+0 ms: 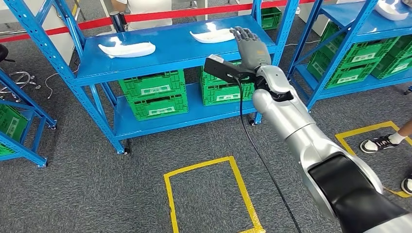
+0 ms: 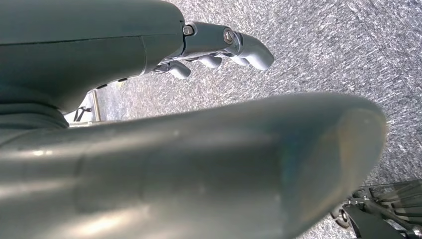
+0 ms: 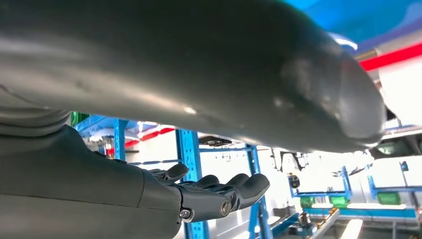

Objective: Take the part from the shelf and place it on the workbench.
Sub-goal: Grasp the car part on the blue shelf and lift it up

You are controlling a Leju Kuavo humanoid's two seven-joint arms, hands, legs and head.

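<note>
My right hand (image 1: pixel 250 46) is spread and empty at upper centre, just beside the white part (image 1: pixel 212 35) on the blue shelf (image 1: pixel 170 58); it looks light, stiff, maybe slippery, so I would grip its thick middle

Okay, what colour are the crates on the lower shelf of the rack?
Green plastic crates with pale labels, clearest in the head view.

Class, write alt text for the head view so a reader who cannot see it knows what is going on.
The robot's right hand, fingers apart and holding nothing, is raised toward a white part on the top level of a blue shelf. A second white part lies further left; green crates sit below.
</note>
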